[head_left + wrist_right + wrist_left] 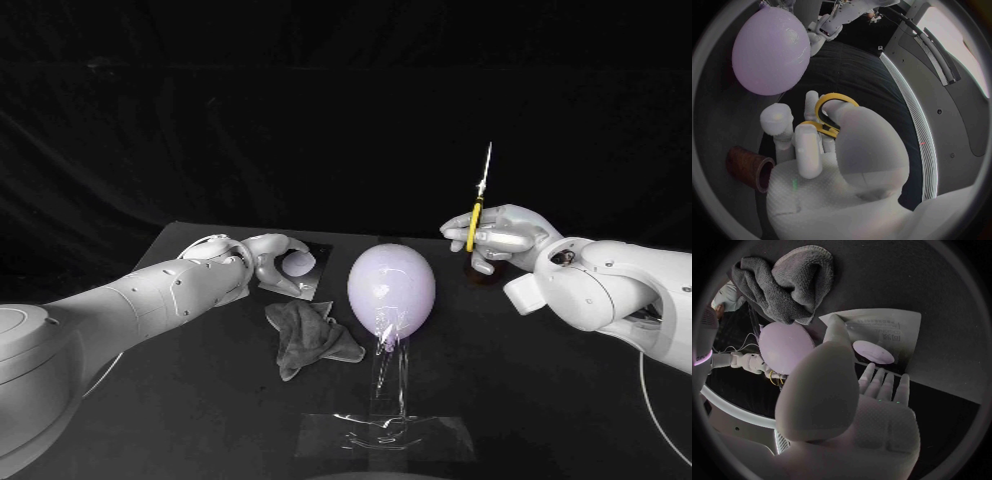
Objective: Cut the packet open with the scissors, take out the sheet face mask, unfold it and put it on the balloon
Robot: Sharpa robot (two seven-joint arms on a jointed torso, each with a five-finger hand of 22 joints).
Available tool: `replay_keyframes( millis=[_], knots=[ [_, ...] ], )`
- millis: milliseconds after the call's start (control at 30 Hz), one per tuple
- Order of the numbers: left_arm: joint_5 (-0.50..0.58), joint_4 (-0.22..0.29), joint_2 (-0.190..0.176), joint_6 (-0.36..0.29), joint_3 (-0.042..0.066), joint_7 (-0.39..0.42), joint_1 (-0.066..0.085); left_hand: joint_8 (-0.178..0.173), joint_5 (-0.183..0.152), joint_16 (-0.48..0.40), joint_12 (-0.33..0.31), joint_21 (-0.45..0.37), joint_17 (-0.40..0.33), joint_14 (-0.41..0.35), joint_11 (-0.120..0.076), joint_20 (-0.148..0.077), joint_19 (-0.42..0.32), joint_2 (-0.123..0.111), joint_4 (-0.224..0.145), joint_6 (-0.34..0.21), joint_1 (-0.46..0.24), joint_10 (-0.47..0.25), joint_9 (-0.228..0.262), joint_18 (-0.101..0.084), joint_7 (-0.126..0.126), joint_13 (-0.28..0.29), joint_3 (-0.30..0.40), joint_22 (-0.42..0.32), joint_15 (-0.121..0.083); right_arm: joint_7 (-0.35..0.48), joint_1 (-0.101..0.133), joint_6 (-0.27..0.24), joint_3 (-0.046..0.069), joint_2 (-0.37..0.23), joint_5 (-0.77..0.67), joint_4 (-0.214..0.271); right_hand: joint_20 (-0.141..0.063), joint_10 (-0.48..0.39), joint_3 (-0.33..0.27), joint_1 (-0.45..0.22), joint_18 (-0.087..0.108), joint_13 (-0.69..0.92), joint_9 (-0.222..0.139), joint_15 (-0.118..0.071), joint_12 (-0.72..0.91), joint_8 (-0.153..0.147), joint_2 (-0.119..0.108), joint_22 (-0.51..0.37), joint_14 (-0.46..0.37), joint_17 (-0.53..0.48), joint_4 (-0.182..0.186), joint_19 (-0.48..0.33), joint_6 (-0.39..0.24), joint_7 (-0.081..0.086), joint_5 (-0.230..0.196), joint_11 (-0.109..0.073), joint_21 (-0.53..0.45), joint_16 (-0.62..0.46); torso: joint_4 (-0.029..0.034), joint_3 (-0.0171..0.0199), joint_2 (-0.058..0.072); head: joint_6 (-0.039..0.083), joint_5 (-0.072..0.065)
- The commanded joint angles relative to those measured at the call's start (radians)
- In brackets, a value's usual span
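A white face-mask packet (293, 278) (879, 330) lies at the left of the black table (548, 400), one edge raised. My left hand (260, 254) (848, 405) is open over it, thumb near a corner. The pale purple balloon (392, 288) (784, 347) (770, 50) stands upright mid-table on a clear stand (387, 385). To its right, above the table, my right hand (498, 238) (826, 150) grips the yellow-handled scissors (477, 205) (834, 112), blades closed and pointing straight up.
A crumpled grey cloth (310, 338) (782, 282) lies just left of the balloon's stand, in front of the packet. The stand's clear taped base (387, 432) sits near the table's front edge. A brown tube (748, 167) stands beside my right hand.
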Motion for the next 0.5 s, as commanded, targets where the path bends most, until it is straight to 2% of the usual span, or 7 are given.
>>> replay_keyframes(
  millis=[33, 267, 333, 367, 400, 500],
  knots=[
    [-0.054, -0.007, 0.011, 0.028, -0.011, -0.033, -0.016, 0.011, 0.004, 0.007, 0.006, 0.008, 0.005, 0.019, 0.003, 0.000, 0.011, 0.046, -0.011, 0.021, 0.010, 0.022, 0.008, 0.021, 0.054, 0.001, 0.040, 0.002, 0.002, 0.006, 0.000, 0.015, 0.001, 0.001, -0.010, 0.003, -0.001, 0.252, 0.003, -0.002, 0.015, 0.000, 0.016, -0.007, 0.184, 0.003, 0.008, -0.001, 0.032, 0.001, 0.000, 0.007, 0.002, -0.004, 0.007, -0.117, -0.001, -0.005, -0.0007, 0.0011, -0.001, -0.004, -0.001],
    [-0.063, -0.029, 0.021, 0.021, -0.017, -0.039, -0.027, 0.022, 0.003, 0.021, 0.003, 0.016, 0.019, 0.067, 0.007, 0.003, 0.033, 0.082, -0.014, 0.044, 0.015, 0.057, 0.017, 0.036, 0.056, 0.002, 0.082, 0.006, 0.005, 0.006, 0.000, 0.015, 0.001, 0.000, -0.014, 0.005, -0.001, 0.253, 0.003, -0.002, 0.015, 0.006, 0.017, -0.008, 0.189, 0.003, 0.008, -0.001, 0.032, 0.000, 0.000, 0.008, 0.002, -0.005, 0.007, -0.118, -0.001, -0.005, -0.0007, 0.0020, -0.001, -0.007, -0.003],
    [-0.063, -0.032, 0.022, 0.018, -0.018, -0.039, -0.028, 0.033, 0.002, 0.033, 0.008, 0.022, 0.030, 0.105, 0.007, 0.003, 0.048, 0.104, -0.016, 0.071, 0.023, 0.094, 0.027, 0.043, 0.056, 0.005, 0.098, 0.009, 0.004, 0.006, 0.000, 0.015, 0.001, 0.000, -0.015, 0.005, -0.001, 0.253, 0.003, -0.002, 0.015, 0.006, 0.017, -0.008, 0.189, 0.003, 0.008, -0.001, 0.032, 0.000, 0.000, 0.008, 0.002, -0.005, 0.007, -0.118, -0.001, -0.005, -0.0006, 0.0021, -0.001, -0.008, -0.003],
    [-0.063, -0.034, 0.023, 0.017, -0.018, -0.038, -0.029, 0.033, 0.002, 0.033, 0.008, 0.022, 0.030, 0.105, 0.007, 0.003, 0.048, 0.104, -0.016, 0.071, 0.023, 0.094, 0.027, 0.043, 0.056, 0.005, 0.098, 0.009, 0.004, 0.006, 0.000, 0.015, 0.001, 0.000, -0.015, 0.005, -0.001, 0.253, 0.003, -0.002, 0.015, 0.006, 0.017, -0.008, 0.189, 0.003, 0.008, -0.001, 0.032, 0.000, 0.000, 0.008, 0.002, -0.005, 0.007, -0.118, -0.001, -0.005, -0.0004, 0.0019, -0.001, -0.008, -0.003],
    [-0.063, -0.035, 0.023, 0.014, -0.019, -0.038, -0.030, 0.047, 0.002, 0.047, 0.016, 0.029, 0.042, 0.149, 0.008, 0.003, 0.067, 0.125, -0.020, 0.106, 0.031, 0.143, 0.039, 0.053, 0.057, 0.009, 0.111, 0.012, 0.006, 0.006, 0.000, 0.015, 0.001, 0.000, -0.016, 0.006, -0.001, 0.253, 0.003, -0.002, 0.015, 0.006, 0.017, -0.008, 0.189, 0.003, 0.008, -0.001, 0.032, 0.000, 0.000, 0.008, 0.002, -0.005, 0.007, -0.118, -0.001, -0.005, -0.0005, 0.0020, -0.002, -0.008, -0.002],
    [-0.058, -0.038, 0.024, 0.002, -0.019, -0.033, -0.031, 0.066, 0.002, 0.060, 0.024, 0.036, 0.053, 0.193, 0.008, 0.005, 0.084, 0.144, -0.023, 0.151, 0.041, 0.201, 0.054, 0.064, 0.056, 0.013, 0.119, 0.015, 0.008, 0.006, 0.000, 0.015, 0.001, 0.001, -0.017, 0.006, -0.001, 0.253, 0.003, -0.002, 0.015, 0.006, 0.017, -0.008, 0.189, 0.003, 0.008, -0.001, 0.032, 0.000, 0.000, 0.008, 0.002, -0.005, 0.007, -0.118, -0.001, -0.005, 0.0003, 0.0013, -0.002, -0.007, -0.004]
  ],
)
